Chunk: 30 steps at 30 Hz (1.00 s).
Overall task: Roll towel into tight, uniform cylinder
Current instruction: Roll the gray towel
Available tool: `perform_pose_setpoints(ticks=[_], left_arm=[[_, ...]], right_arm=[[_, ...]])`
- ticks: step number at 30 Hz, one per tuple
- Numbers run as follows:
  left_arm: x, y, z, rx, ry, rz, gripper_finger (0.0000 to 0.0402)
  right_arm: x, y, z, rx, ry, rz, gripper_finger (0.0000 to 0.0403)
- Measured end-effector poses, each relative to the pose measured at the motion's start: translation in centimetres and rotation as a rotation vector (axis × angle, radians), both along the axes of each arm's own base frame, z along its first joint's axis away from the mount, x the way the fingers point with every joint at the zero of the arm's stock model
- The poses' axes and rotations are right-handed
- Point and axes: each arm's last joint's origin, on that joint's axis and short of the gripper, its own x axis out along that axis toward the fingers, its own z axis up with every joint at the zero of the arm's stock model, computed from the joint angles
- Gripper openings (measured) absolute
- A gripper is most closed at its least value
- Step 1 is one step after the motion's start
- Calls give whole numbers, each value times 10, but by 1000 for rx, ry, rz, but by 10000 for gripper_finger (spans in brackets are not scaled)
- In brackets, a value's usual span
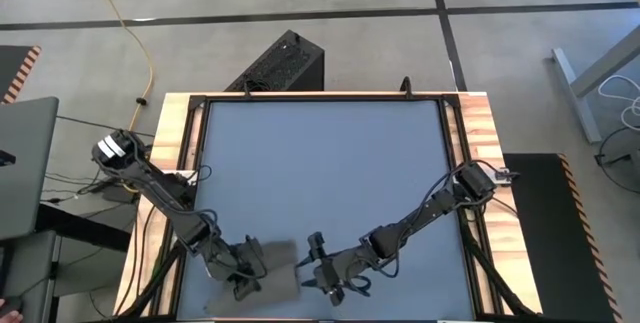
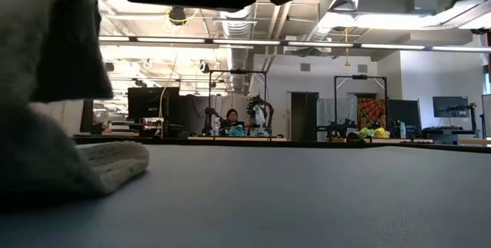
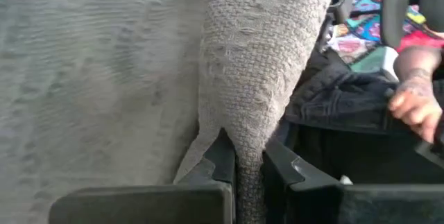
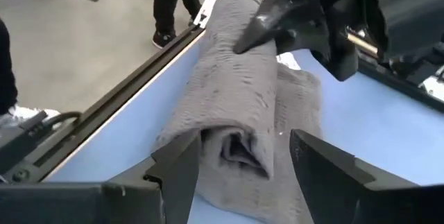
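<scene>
I have the towel lying on the surface close to its near edge, left of centre, and everything else I place from it. At the towel's left end my left gripper has its fingers squeezed nearly together on a pinch of the cloth, so a ridge of fabric rises from between them; I judge that I hold it there to pin this end and keep the layers from slipping loose while the other end is worked. The roll itself runs left to right along the near edge, a partly formed cylinder whose long axis points from my left gripper toward my right one; its right end shows the wound layers, slack and with a loose flap beside them, not yet tight or even. At that right end my right gripper has its fingers spread partly open, one on each side of the roll's end, and I cannot see that they carry anything. I judge they straddle it so as to close on that end and wind it tighter.
</scene>
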Motion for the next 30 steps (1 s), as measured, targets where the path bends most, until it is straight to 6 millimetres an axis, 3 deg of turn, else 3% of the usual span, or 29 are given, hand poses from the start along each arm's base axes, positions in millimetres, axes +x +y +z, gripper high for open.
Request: perform_pose_setpoints(ticks=[6,11,17,26,30], left_arm=[[4,-3,3,-26,-57,-50,11],[2,-4,2,-26,-43,-56,11],[-1,-5,0,-32,-1,-43,11],[-3,-4,-2,-55,62,-44,11],[-3,-5,-1,-95,84,-59,11]], right_arm=[[1,-1,-1,73,23,-41,248],[24,-32,-30,185,76,-152,230],[49,-68,-54,322,74,-191,154],[69,-66,-88,247,150,-180,24],[69,-68,-94,206,167,-273,14]])
